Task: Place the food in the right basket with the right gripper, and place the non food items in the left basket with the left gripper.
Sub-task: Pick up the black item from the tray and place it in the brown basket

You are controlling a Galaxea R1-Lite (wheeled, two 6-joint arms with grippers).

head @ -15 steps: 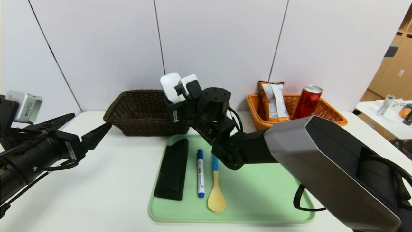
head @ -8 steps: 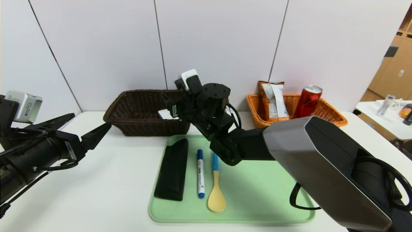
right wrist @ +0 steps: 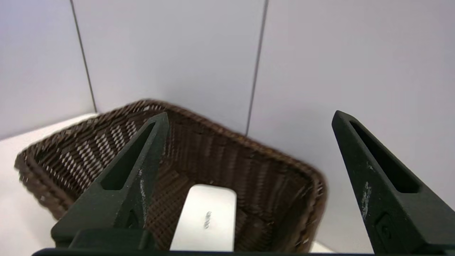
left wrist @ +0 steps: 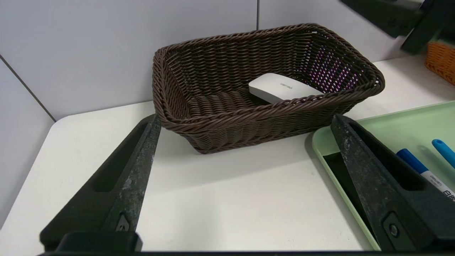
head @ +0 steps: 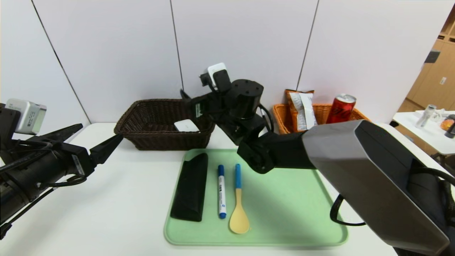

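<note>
White tabletop and pale wall panels frame the scene. Above the dark brown basket (head: 161, 124), the right gripper (right wrist: 249, 149) hangs with its jaws spread wide and empty; the white case (right wrist: 206, 218) lies in the basket directly below it. Farther left, the left gripper (head: 96, 140) hovers spread, facing that basket.
</note>
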